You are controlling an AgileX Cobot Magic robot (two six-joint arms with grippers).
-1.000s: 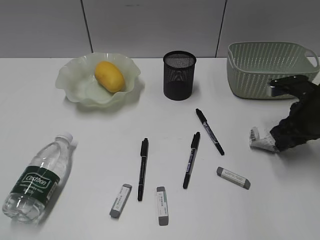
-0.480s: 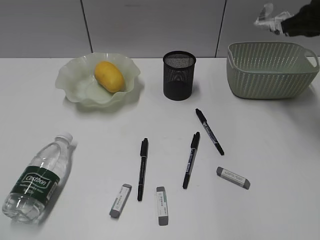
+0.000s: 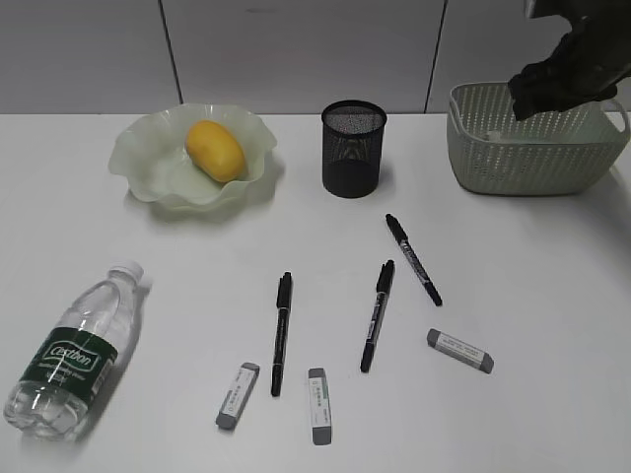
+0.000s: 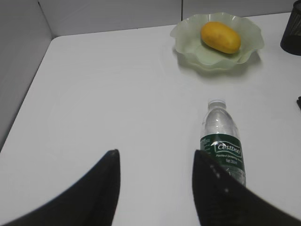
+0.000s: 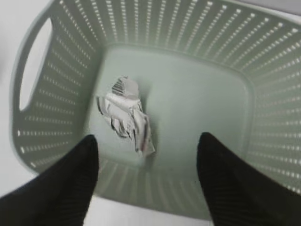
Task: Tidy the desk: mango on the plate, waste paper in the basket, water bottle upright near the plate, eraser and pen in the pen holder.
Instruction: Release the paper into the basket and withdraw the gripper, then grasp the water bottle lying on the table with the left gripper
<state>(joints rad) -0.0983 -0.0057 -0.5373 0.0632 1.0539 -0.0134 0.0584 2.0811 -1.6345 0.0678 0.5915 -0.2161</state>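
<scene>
right gripper [image 5: 146, 176]: fingers spread wide, nothing in them, hanging right over the basket at the far right
paper [image 5: 126, 114]: crumpled ball lying on the basket floor, below the gap between the open fingers and a bit left of it, not touching either one
basket [image 3: 473, 148]: far right on the desk [image 3: 552, 296], the dark arm above its far rim in the outside view; paper only shows over the near rim there as a pale patch
left gripper [image 4: 155, 183]: part open and empty, hovering low over the near left part of the desk
bottle [image 4: 222, 145]: lying on its side just right of the left gripper's right finger, cap pointing away toward the plate, looks apart from the finger
mango [image 3: 215, 150]: sitting in the plate [image 3: 138, 158], far left
pen holder [image 3: 353, 148]: upright in the far middle, between plate and basket, can't tell what's inside the mesh
pens [image 3: 282, 331]: three black ones loose on the desk in the middle, all apart from each other
erasers [image 3: 459, 350]: three grey-and-white ones near the front edge, two by the left pen, one further right
</scene>
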